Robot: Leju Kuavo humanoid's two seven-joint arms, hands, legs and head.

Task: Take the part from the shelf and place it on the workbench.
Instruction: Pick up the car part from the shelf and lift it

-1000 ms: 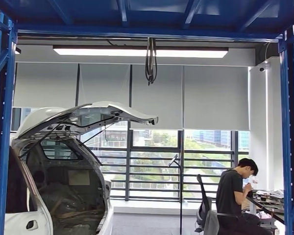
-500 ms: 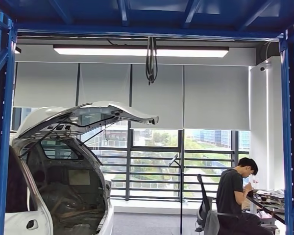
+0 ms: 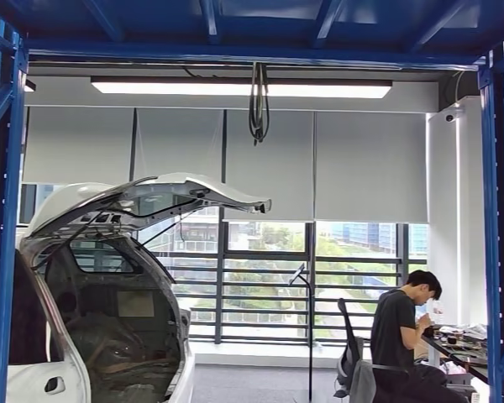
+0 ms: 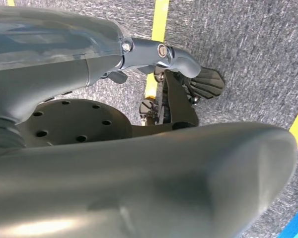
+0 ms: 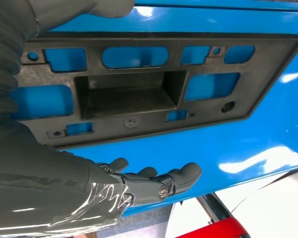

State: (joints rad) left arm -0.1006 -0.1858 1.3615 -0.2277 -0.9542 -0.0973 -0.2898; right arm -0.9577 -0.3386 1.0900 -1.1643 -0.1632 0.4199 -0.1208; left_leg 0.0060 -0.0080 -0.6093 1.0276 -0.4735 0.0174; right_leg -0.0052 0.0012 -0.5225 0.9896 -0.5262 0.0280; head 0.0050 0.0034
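A black plastic part (image 5: 147, 84) with cut-out openings lies flat on a glossy blue shelf (image 5: 252, 134). The right hand (image 5: 147, 181) hovers beside it, fingers (image 5: 185, 174) extended and apart, holding nothing. The left hand (image 4: 170, 74) hangs above grey carpet (image 4: 252, 39); its grip cannot be told.

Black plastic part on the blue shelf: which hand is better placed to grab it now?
The right. Its hand is open right beside the black part lying on the blue shelf, fingers extended along the shelf edge. The left hand hangs over grey floor, with no part near it.
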